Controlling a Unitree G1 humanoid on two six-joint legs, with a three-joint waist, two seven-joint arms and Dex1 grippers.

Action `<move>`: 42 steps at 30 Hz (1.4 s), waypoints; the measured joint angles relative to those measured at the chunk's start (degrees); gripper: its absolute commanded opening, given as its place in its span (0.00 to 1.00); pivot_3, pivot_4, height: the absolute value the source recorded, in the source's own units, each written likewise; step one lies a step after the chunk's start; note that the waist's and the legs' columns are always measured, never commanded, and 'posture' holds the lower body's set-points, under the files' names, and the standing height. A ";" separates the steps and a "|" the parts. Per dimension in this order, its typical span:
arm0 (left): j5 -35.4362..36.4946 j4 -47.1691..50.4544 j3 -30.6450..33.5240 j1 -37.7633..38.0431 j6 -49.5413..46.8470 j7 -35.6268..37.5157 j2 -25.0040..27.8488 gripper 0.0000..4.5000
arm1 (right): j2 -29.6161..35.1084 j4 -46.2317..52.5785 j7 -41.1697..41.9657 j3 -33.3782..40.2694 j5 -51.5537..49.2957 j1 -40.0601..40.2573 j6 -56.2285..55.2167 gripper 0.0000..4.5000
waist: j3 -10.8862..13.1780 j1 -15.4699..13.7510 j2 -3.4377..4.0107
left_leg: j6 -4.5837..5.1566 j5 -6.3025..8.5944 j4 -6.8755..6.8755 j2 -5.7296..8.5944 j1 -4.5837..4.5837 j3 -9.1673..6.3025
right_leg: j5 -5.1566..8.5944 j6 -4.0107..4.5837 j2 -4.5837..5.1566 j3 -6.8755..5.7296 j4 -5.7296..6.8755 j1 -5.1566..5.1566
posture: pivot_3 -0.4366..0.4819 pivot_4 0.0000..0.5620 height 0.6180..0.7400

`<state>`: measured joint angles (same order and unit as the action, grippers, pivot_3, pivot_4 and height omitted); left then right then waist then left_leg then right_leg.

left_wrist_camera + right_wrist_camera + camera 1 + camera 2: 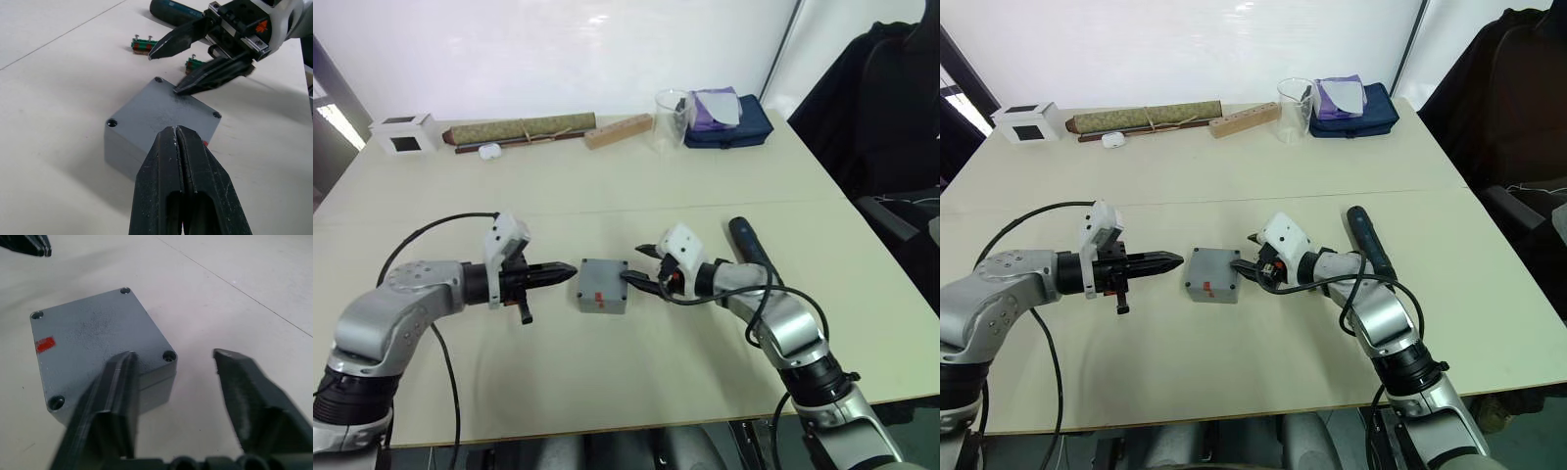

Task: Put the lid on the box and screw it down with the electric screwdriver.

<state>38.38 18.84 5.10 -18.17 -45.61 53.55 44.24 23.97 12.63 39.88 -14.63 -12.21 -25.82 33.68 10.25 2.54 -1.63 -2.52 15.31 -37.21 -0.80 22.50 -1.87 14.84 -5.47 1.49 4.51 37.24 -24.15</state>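
The grey lid (604, 279), with a small red mark near one edge, lies flush on the grey box (122, 152) at the table's middle. Empty screw holes show in its corners. My left gripper (570, 271) is shut, its tip close to the box's left side and apart from it. On the box's right side my right gripper (636, 266) is open; one finger (117, 382) reaches over the lid's edge, the other hangs off the box. The dark electric screwdriver (749, 243) lies on the table behind my right forearm.
Along the far edge stand a white cube (404, 134), a rolled greenish scroll (524, 129), a wooden block (619, 130), a clear beaker (672, 117) and a blue bag (729, 122). Two small green-red parts (142, 45) lie to the right of the box. A dark chair (881, 98) stands at right.
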 measured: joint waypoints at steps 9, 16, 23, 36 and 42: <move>-0.56 -0.14 -5.47 -9.99 0.06 -1.63 -5.96 0.00 | 9.90 7.50 -3.76 21.34 -14.23 -11.26 37.98 0.93 | 0.07 -0.43 0.08 | 0.00 0.00 -0.05 0.09 0.04 -0.04 | -0.02 0.00 0.08 -0.01 -0.01 0.04 | 0.48 0.27 1.00; -3.54 0.19 -13.97 -16.61 1.52 4.62 -5.04 0.00 | 29.11 -1.92 -3.80 18.37 -16.17 -21.01 56.08 0.93 | 0.16 0.06 0.18 | 0.01 0.00 0.07 0.09 0.06 0.07 | -0.01 0.01 0.01 0.06 -0.07 -0.08 | 0.48 0.27 1.00; -8.38 -0.02 -20.09 -19.06 5.27 9.86 -3.87 0.00 | 39.76 -14.32 5.00 -0.30 -22.51 -25.85 58.43 0.93 | 0.21 0.39 0.21 | 0.03 0.01 0.05 0.00 0.05 0.20 | 0.00 0.00 -0.05 0.15 -0.13 -0.11 | 0.48 0.27 1.00; -9.31 3.46 -19.31 -13.39 3.51 4.82 -4.00 0.00 | 34.48 -33.10 18.26 -20.32 -11.84 -33.31 44.90 0.93 | 0.31 0.10 0.36 | 0.02 0.01 -0.04 0.03 0.15 0.17 | -0.01 -0.03 -0.03 0.13 -0.09 -0.19 | 0.48 0.27 1.00; -9.06 4.91 -17.24 -11.62 2.08 2.81 -3.43 0.00 | 30.13 -40.89 24.81 -25.80 -4.75 -36.47 39.97 0.80 | 0.30 0.06 0.34 | 0.02 0.00 -0.09 0.03 0.15 0.15 | -0.01 -0.02 -0.02 0.11 -0.06 -0.17 | 0.48 0.27 1.00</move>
<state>29.32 23.75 -12.14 -29.79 -43.53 56.36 40.81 54.10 -28.25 64.69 -40.42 -16.96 -62.30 73.64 10.55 2.59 -1.30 -2.50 15.31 -37.31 -0.77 22.65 -1.72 14.83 -5.50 1.47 4.62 37.18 -24.31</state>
